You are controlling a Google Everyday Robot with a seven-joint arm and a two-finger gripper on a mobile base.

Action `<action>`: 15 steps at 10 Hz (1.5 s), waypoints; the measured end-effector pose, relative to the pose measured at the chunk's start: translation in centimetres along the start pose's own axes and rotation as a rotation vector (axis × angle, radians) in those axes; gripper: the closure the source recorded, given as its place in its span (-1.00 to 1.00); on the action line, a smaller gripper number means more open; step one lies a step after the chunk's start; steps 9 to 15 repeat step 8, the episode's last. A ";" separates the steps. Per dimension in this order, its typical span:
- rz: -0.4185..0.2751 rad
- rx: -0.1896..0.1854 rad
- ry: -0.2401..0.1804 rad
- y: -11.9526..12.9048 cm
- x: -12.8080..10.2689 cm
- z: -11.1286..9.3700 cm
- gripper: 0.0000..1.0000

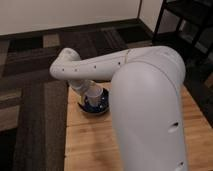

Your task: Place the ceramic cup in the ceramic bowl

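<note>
Reaching out over the wooden table (85,145), the big white arm (145,100) dominates this view, with its bulky casing filling everything from 3 o'clock round to 6 o'clock. The forearm runs off toward 10 o'clock, bends at a rounded elbow and drops straight down. That is where the gripper (86,93) is, tucked under the elbow and hanging right over the ceramic bowl (97,106). Is it wide or closed? It is wide open.

Now the ceramic cup (94,92): white, standing upright, pressed up against the gripper at its 3 o'clock side. Its lower end sits down inside the bowl's rim. Whether it rests on the bowl's bottom or hangs just above it, I cannot tell.

The bowl is dark blue and sits on the table near its 10 o'clock corner, close to the left edge, with bare wood all around it.

Beyond the table, a patterned carpet (30,75) of dark and brownish patches spreads from 9 o'clock to 12 o'clock. A pale wall (65,12) runs along the top, and a black shelf frame (172,20) stands at 2 o'clock.
</note>
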 end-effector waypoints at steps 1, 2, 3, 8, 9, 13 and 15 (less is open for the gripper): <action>0.001 0.001 0.001 -0.1 0.0 -0.3 -0.60; 0.000 0.002 -0.001 -0.1 -0.1 -0.8 -0.60; -0.001 0.001 -0.003 -0.1 -0.2 -1.2 -0.60; 0.000 0.001 -0.005 -0.3 -0.2 -1.6 -0.60; 0.000 0.001 -0.005 -0.3 -0.2 -1.6 -0.60; 0.000 0.001 -0.005 -0.3 -0.2 -1.6 -0.60; 0.000 0.001 -0.005 -0.3 -0.2 -1.6 -0.60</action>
